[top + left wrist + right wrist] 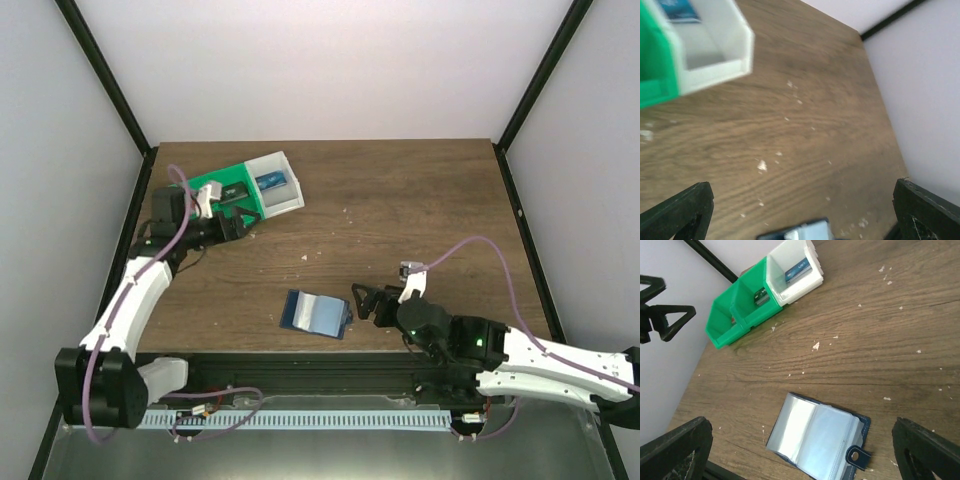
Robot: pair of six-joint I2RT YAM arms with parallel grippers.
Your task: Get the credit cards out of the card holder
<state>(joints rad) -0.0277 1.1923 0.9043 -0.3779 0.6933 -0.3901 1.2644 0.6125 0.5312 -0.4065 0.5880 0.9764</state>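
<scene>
Here the small blue folding card holder [315,313] lies open near the brown wooden worktop's [420,210] near edge. The right gripper [362,303] crouches just beside it, jaws wide, empty. The left gripper [238,226], arm stretched toward the far-left corner, gapes empty beside the green-and-white plastic tray [215,183].

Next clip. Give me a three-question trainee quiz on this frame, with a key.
1. True or false: the card holder lies open on the table.
2. Which compartment of the tray holds the blue card? A) white B) middle green C) end green
3. Fill in: the left claw and the right claw are both ____.
Key: 1 true; 2 A; 3 open.
</scene>
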